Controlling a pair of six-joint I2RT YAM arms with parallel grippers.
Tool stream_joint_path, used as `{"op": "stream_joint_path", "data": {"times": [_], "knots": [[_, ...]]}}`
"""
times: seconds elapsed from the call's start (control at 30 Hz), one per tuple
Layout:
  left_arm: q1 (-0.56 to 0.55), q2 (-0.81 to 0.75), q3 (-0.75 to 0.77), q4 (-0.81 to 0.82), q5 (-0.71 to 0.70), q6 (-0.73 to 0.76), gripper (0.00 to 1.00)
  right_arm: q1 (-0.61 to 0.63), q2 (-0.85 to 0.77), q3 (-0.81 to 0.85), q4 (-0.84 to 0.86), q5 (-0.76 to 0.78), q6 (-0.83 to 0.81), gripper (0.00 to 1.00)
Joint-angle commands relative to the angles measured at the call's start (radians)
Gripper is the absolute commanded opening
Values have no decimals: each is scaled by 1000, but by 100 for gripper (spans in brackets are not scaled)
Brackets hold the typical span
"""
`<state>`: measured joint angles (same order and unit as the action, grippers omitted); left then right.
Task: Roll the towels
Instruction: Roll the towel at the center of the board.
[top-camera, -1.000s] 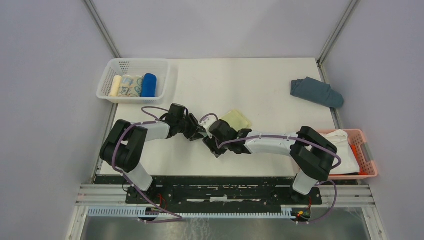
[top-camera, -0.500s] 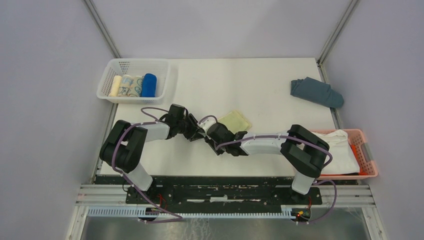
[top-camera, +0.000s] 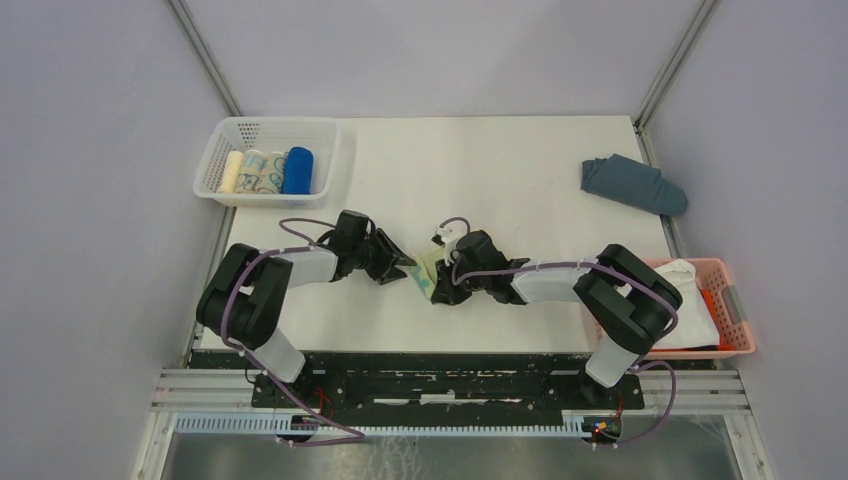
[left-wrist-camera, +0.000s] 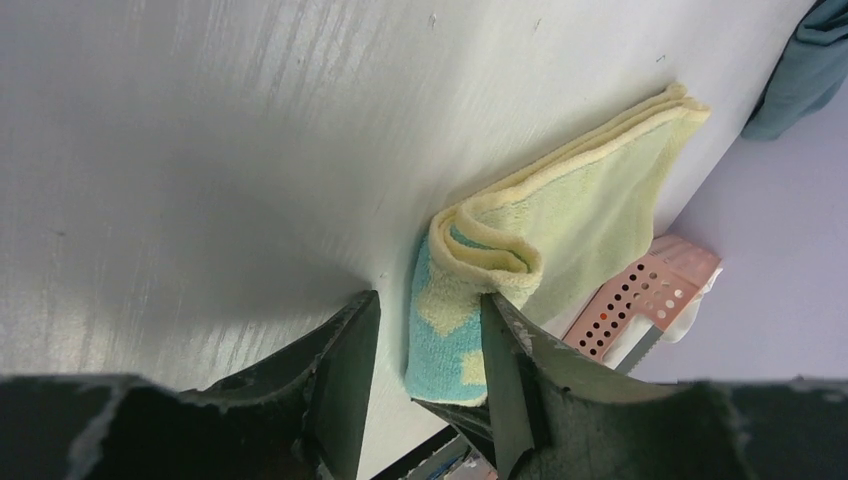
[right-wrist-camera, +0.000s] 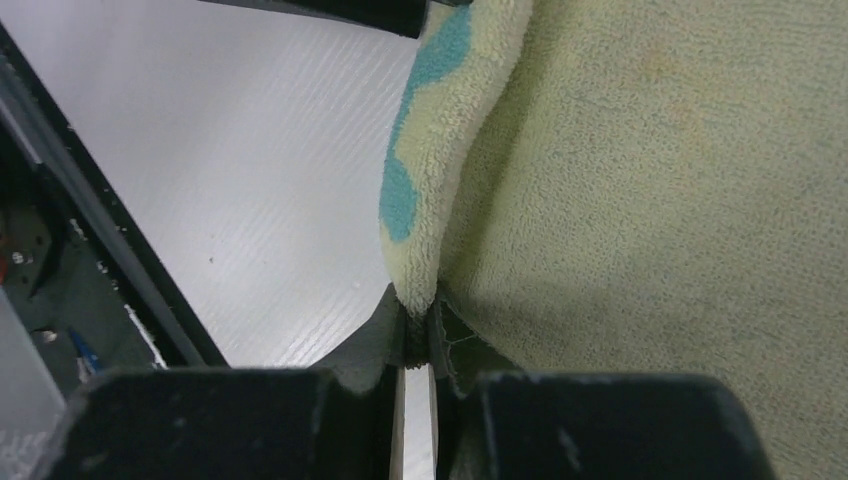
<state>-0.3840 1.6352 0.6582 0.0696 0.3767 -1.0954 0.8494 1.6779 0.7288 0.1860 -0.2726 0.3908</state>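
right gripper (right-wrist-camera: 418, 320): open a second ago, now clenched. It pinches a thin edge of the pale yellow terry towel with teal-green patches (right-wrist-camera: 650, 200) between its tips.
right wrist: has moved over the spot where the towel lay flat and in plain view a second ago.
left gripper (left-wrist-camera: 425, 350): unchanged, fingers half spread and straddling the towel's curled end. A gap shows on one side, so it isn't clamping.
towel position: on the white table (top-camera: 520, 160), near centre, between the two grippers. From above only the teal-patched end shows; the rest is under the right wrist.
towel shape: the end by the left gripper is curled over about one turn, teal side out. The remainder lies flat as a folded strip.
royal blue towel roll (top-camera: 297, 170): already rolled, in the white plastic mesh basket (top-camera: 275, 121) at far left, beside three other rolls.
meaning: the roll looks barely started. With the edge now secured, the next move is probably turning it along the strip.
risk: the pinch is shallow on soft pile, so the edge may slip and the curl spring open.
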Motion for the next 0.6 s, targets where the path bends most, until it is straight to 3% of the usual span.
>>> {"op": "stream_joint_path", "data": {"times": [0.0, 0.3, 0.57], "knots": [[-5, -3, -49, -154, -57, -5, 53, -68, 62, -63, 116, -212, 109, 1], [-4, -12, -69, -45, 52, 23, 59, -151, 198, -122, 331, -362, 241, 1], [5, 13, -53, -79, 0, 63, 56, -214, 233, -129, 268, -384, 249, 1]]}}
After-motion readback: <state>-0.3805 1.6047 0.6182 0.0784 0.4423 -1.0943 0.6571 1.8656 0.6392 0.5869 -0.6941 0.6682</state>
